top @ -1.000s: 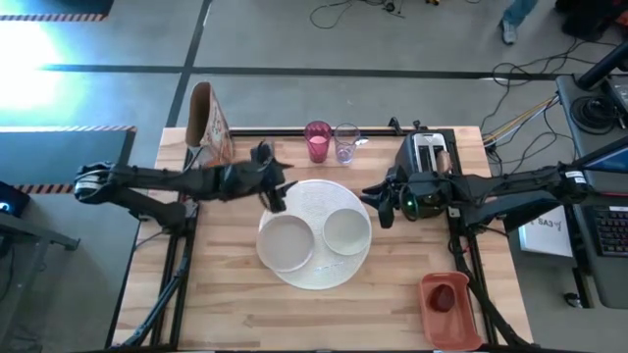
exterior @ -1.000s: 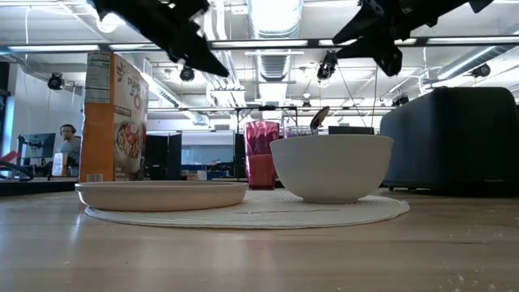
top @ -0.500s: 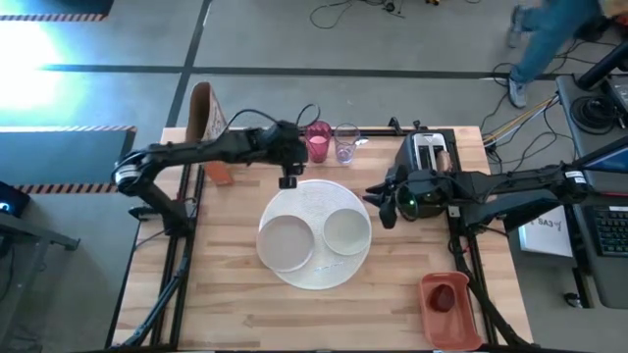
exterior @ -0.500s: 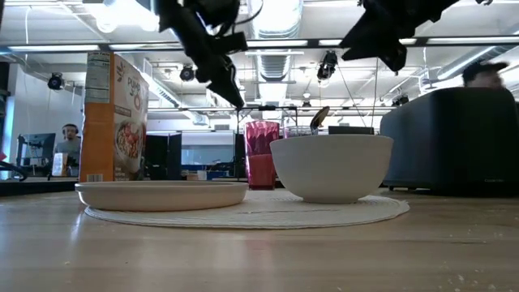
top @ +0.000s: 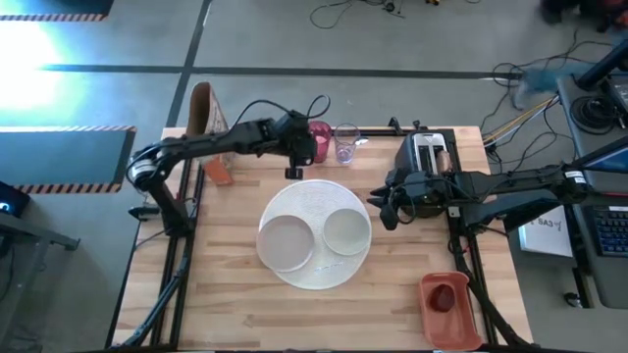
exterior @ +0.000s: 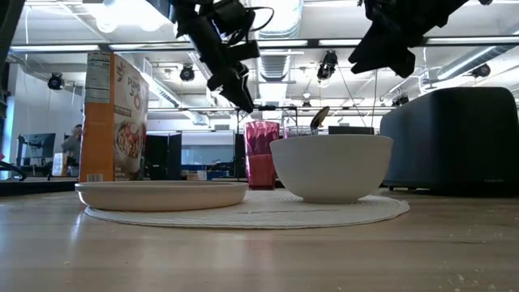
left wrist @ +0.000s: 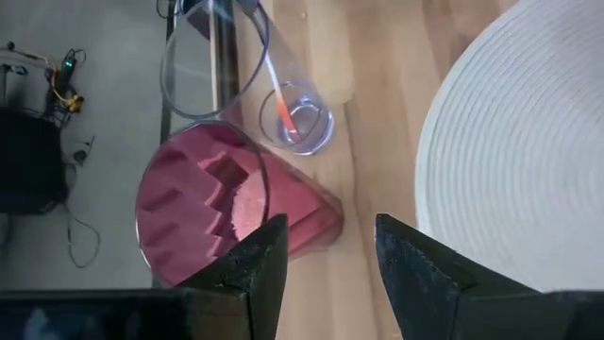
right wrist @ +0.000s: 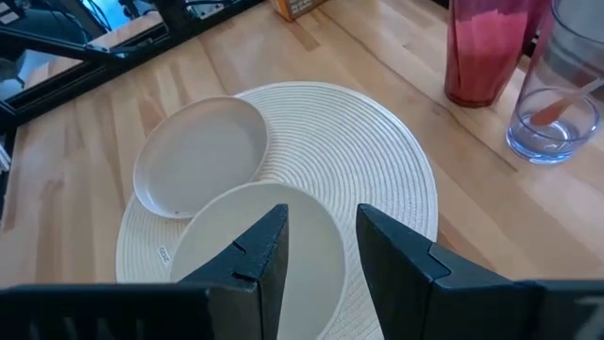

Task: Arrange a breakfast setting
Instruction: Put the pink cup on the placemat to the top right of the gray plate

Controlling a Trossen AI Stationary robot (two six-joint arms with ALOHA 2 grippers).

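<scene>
Pink cup point(left wrist: 226, 212) at the mat's point(top: 304, 201) twelve o'clock is approached by the spread left tool point(left wrist: 326, 260), to be straddled and gripped next.

A robotics lab or open workshop hall is showing here: a wooden table point(top: 226, 294) is standing on a black metal frame over a bare concrete floor point(top: 118, 39) with taped lines, loose cables point(top: 343, 12) are trailing across it, and ceiling strip lights point(exterior: 276, 16) and exposed ducts are running above distant desks with monitors point(exterior: 36, 148).
</scene>
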